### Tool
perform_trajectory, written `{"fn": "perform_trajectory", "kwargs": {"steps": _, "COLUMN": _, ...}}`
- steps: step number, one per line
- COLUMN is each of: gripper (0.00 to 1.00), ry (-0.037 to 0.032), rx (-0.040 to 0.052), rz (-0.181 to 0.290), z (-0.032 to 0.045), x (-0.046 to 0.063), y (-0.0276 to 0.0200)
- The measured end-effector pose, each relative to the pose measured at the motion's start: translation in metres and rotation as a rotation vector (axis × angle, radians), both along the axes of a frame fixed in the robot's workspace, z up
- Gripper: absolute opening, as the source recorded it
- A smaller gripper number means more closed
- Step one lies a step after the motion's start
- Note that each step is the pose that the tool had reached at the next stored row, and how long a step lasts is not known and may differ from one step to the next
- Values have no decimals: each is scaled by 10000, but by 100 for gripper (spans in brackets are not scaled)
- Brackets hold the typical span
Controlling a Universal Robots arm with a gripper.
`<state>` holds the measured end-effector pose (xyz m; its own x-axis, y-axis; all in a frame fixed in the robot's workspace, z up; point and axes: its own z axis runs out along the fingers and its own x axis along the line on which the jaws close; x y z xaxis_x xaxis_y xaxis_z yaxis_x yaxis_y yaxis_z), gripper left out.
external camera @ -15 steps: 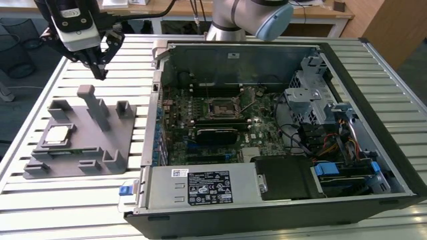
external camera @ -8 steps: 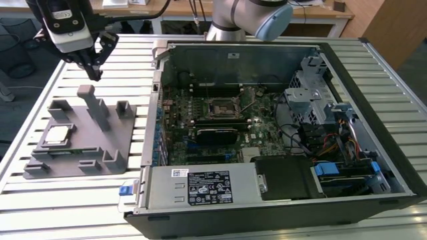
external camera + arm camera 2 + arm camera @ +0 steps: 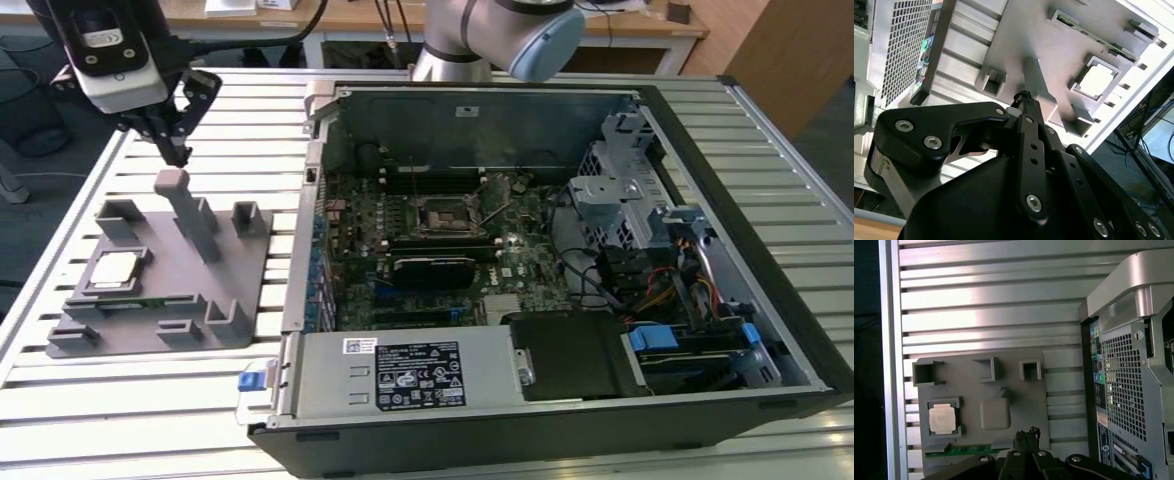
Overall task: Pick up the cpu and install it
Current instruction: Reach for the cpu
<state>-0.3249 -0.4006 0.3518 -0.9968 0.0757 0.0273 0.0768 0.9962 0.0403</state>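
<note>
- The gripper (image 3: 178, 156) hung with its fingers drawn together to a narrow point, and I saw nothing held between them.
- Its tip sat just over the top of the tall post (image 3: 171, 181) of the grey holder tray (image 3: 234, 300); I could not tell whether it touched.
- In the first wrist view the closed fingertips (image 3: 1026, 433) lay over the tray's near edge, beside the post's square top.
- The cpu (image 3: 118, 270) lay flat in its square recess in the tray, toward the exterior view's left and well apart from the gripper.
- The tray rested on the slatted metal table (image 3: 134, 410), just beside the open computer case (image 3: 534, 432).
- Inside the case, the motherboard socket (image 3: 442, 216) sat near the board's middle, its frame dark.
- Beyond the case, the arm (image 3: 507, 30) showed its grey joint with a blue cap.
</note>
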Motion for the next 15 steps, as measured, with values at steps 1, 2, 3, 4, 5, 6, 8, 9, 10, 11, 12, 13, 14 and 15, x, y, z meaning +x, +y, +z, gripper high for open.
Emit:
{"fn": "perform_trajectory", "kwargs": {"steps": 1, "gripper": 11, "ry": 0, "rx": 0, "rz": 3, "z": -5, "x": -29, "y": -6}}
{"fn": "perform_trajectory", "kwargs": {"steps": 2, "gripper": 11, "ry": -1, "rx": 1, "rz": 6, "z": -10, "x": -61, "y": -12}}
{"fn": "perform_trajectory", "kwargs": {"steps": 3, "gripper": 11, "ry": -2, "rx": 1, "rz": 10, "z": -16, "x": -96, "y": -18}}
{"fn": "perform_trajectory", "kwargs": {"steps": 4, "gripper": 11, "ry": -2, "rx": 1, "rz": 13, "z": -21, "x": -136, "y": -21}}
{"fn": "perform_trajectory", "kwargs": {"steps": 5, "gripper": 11, "ry": 0, "rx": 0, "rz": 17, "z": -24, "x": -176, "y": -24}}
{"fn": "perform_trajectory", "kwargs": {"steps": 6, "gripper": 11, "ry": -1, "rx": 1, "rz": 20, "z": -30, "x": -221, "y": -28}}
{"fn": "perform_trajectory", "kwargs": {"steps": 8, "gripper": 11, "ry": -2, "rx": 2, "rz": 24, "z": -42, "x": -291, "y": -39}}
{"fn": "perform_trajectory", "kwargs": {"steps": 9, "gripper": 11, "ry": -1, "rx": 1, "rz": 28, "z": -49, "x": -321, "y": -47}}
{"fn": "perform_trajectory", "kwargs": {"steps": 10, "gripper": 11, "ry": 0, "rx": 0, "rz": 31, "z": -57, "x": -352, "y": -55}}
{"fn": "perform_trajectory", "kwargs": {"steps": 11, "gripper": 11, "ry": 0, "rx": 0, "rz": 34, "z": -67, "x": -385, "y": -64}}
{"fn": "perform_trajectory", "kwargs": {"steps": 12, "gripper": 11, "ry": -1, "rx": 1, "rz": 36, "z": -77, "x": -421, "y": -71}}
{"fn": "perform_trajectory", "kwargs": {"steps": 13, "gripper": 11, "ry": -2, "rx": 2, "rz": 38, "z": -86, "x": -458, "y": -77}}
{"fn": "perform_trajectory", "kwargs": {"steps": 14, "gripper": 11, "ry": -1, "rx": 1, "rz": 41, "z": -92, "x": -501, "y": -82}}
{"fn": "perform_trajectory", "kwargs": {"steps": 15, "gripper": 11, "ry": -1, "rx": 1, "rz": 44, "z": -96, "x": -542, "y": -87}}
